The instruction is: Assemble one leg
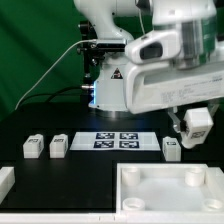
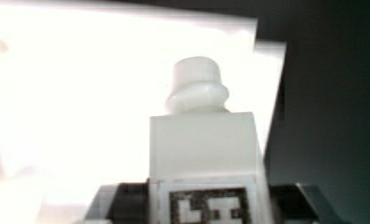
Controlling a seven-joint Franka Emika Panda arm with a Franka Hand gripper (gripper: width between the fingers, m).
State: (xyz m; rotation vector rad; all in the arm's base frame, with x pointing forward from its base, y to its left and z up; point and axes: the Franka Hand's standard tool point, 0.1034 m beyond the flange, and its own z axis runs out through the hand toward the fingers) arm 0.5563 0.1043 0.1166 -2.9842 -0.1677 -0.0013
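My gripper (image 1: pixel 198 133) is shut on a white leg (image 1: pixel 198 122) and holds it in the air above the far right part of the large white tray-like panel (image 1: pixel 160 200). In the wrist view the held leg (image 2: pixel 208 140) fills the middle, its rounded peg end pointing away and its tag between the dark fingers (image 2: pixel 120 200). The bright white panel (image 2: pixel 93 90) lies behind it. Three more legs lie on the black table: two at the exterior view's left (image 1: pixel 34 147) (image 1: pixel 58 146) and one at the right (image 1: pixel 171 149).
The marker board (image 1: pixel 116 140) lies on the table in the middle, in front of the robot base (image 1: pixel 110 85). A white block (image 1: pixel 5 180) sits at the exterior view's left edge. A green curtain hangs behind.
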